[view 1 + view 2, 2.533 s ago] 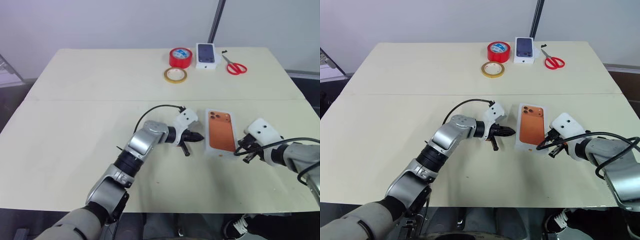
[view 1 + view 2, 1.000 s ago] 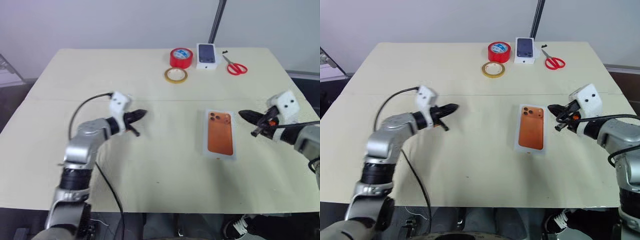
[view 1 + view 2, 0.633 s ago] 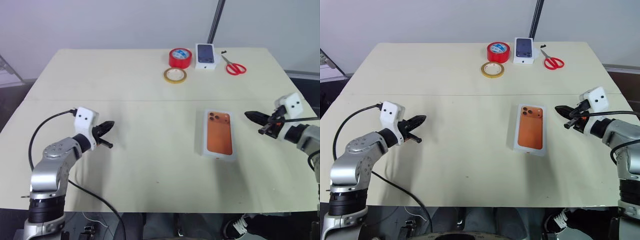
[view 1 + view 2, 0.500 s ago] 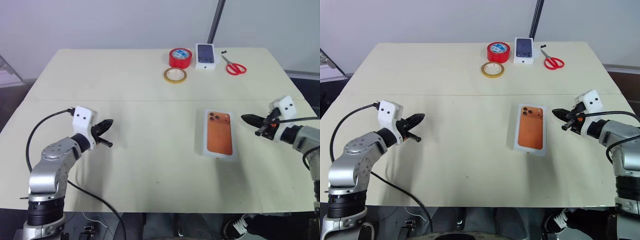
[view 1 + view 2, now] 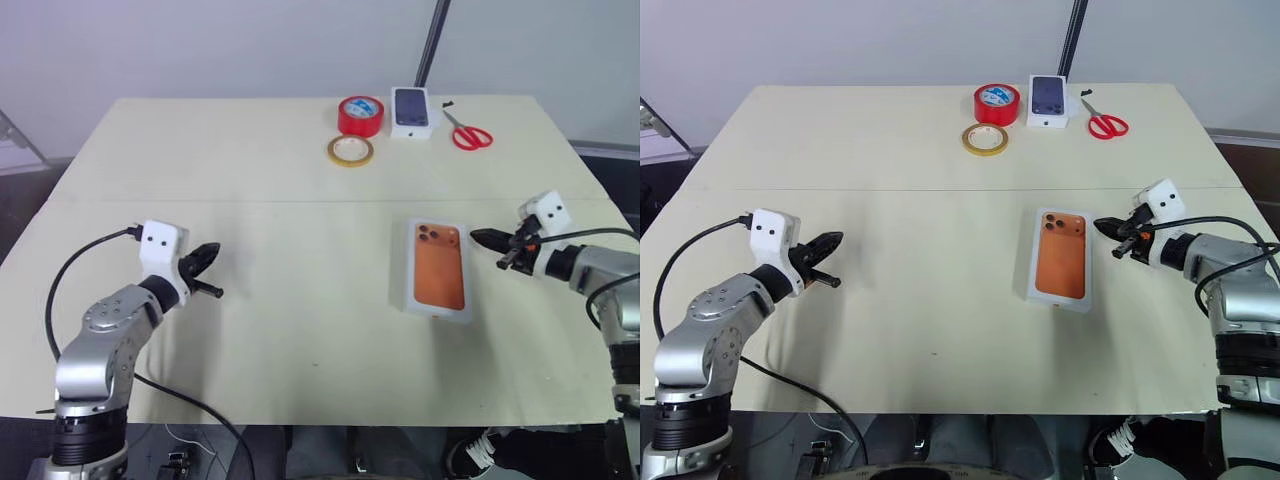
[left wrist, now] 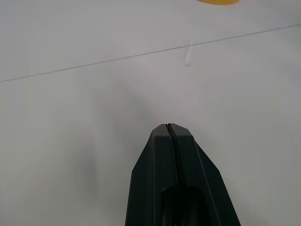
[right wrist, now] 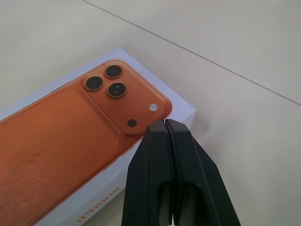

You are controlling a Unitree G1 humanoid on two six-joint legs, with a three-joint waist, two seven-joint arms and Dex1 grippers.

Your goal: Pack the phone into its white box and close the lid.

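The white box (image 5: 1058,304) lies closed right of the table's middle. Its lid (image 5: 440,268) is on top and bears an orange phone back with dark lenses at the far end. The lid (image 7: 61,141) has "iPhone" lettered on its side wall. The phone is hidden. My right gripper (image 5: 473,236) is shut and empty. Its tip (image 7: 164,121) is at the box's far right corner by the lenses; whether it touches I cannot tell. My left gripper (image 5: 214,249) is shut and empty, low over bare table far to the box's left, its tip (image 6: 168,126) over plain tabletop.
Along the far edge stand a red tape roll (image 5: 361,115), a yellow tape ring (image 5: 351,150), a white box printed with a dark phone (image 5: 411,110) and red scissors (image 5: 470,134). A thin seam crosses the table (image 5: 300,330) behind both grippers.
Both grippers left the box's sides. Over the last second the left one swung further left and nearer, while the right one sank and edged back to the box's far corner. The box stayed put.
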